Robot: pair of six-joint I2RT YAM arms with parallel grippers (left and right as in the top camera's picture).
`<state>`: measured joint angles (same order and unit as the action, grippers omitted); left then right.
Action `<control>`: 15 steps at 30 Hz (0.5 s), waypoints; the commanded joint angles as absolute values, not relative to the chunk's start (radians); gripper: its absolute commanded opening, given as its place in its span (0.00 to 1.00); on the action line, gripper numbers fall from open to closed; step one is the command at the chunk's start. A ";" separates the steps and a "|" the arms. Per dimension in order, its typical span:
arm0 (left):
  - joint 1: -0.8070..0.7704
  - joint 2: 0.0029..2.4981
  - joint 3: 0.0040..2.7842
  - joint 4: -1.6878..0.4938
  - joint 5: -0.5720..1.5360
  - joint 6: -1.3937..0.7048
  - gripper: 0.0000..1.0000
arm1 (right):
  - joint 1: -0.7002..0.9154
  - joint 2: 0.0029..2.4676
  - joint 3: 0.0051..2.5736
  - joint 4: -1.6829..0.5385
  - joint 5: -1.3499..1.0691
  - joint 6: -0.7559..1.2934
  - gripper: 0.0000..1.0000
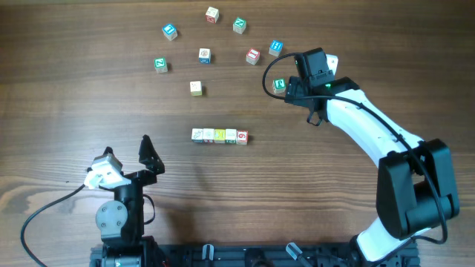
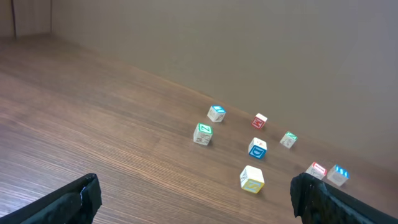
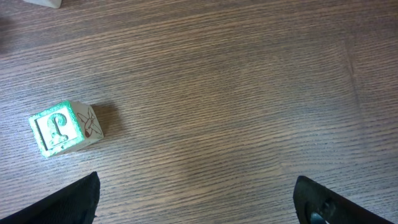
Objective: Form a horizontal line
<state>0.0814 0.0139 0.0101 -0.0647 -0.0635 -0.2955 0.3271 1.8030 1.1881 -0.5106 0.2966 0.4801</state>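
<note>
The horizontal line (image 1: 220,136) is a short row of five small cubes touching edge to edge at the table's middle, with whitish, yellow and red-marked faces. It shows only in the overhead view. My right gripper (image 1: 291,80) (image 3: 196,183) is open and empty over bare wood at the back right. A green-faced cube (image 1: 279,84) (image 3: 61,129) lies just outside its left finger. My left gripper (image 1: 128,150) (image 2: 194,190) is open and empty near the front left, well short of the row.
Loose cubes lie scattered at the back: a yellow one (image 1: 195,87) (image 2: 252,179), a green one (image 1: 159,64) (image 2: 203,133), a blue one (image 1: 170,31) (image 2: 216,112), a red one (image 1: 253,55), another blue one (image 1: 276,48) and more.
</note>
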 commanded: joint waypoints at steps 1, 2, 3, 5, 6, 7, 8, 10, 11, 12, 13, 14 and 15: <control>0.090 0.032 0.006 -0.065 -0.080 -0.187 1.00 | 0.326 1.785 1.204 -0.509 0.314 0.471 0.99; 0.090 0.039 0.006 -0.065 -0.076 -0.187 1.00 | 0.326 1.785 1.204 -0.509 0.314 0.471 1.00; 0.090 0.046 0.006 -0.065 -0.077 -0.187 1.00 | 0.326 1.785 1.204 -0.509 0.314 0.471 1.00; 0.090 0.055 0.006 -0.065 -0.077 -0.187 1.00 | 0.326 1.785 1.204 -0.509 0.314 0.471 1.00; 0.090 0.055 0.006 -0.065 -0.076 -0.187 1.00 | 0.326 1.785 1.204 -0.509 0.314 0.471 1.00; 0.090 0.055 0.006 -0.065 -0.076 -0.187 1.00 | 0.326 1.785 1.204 -0.509 0.314 0.471 1.00; 0.090 0.055 0.006 -0.065 -0.076 -0.187 1.00 | 0.326 1.785 1.204 -0.509 0.314 0.471 1.00; 0.090 0.055 0.006 -0.065 -0.076 -0.187 1.00 | 0.326 1.785 1.204 -0.509 0.314 0.471 1.00; 0.090 0.055 0.006 -0.065 -0.077 -0.187 1.00 | 0.326 1.785 1.204 -0.509 0.314 0.471 1.00; 0.090 0.055 0.006 -0.065 -0.076 -0.187 1.00 | 0.326 1.785 1.204 -0.509 0.314 0.471 1.00; 0.090 0.055 0.006 -0.065 -0.077 -0.187 1.00 | 0.326 1.785 1.204 -0.509 0.314 0.471 1.00; 0.090 0.055 0.006 -0.065 -0.077 -0.187 1.00 | 0.326 1.785 1.204 -0.509 0.314 0.471 1.00; 0.090 0.055 0.006 -0.065 -0.077 -0.187 1.00 | 0.326 1.785 1.204 -0.509 0.314 0.471 1.00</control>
<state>0.0814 0.0525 0.0101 -0.0654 -0.0631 -0.2066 0.3271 1.8030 1.1881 -0.5106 0.2966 0.4801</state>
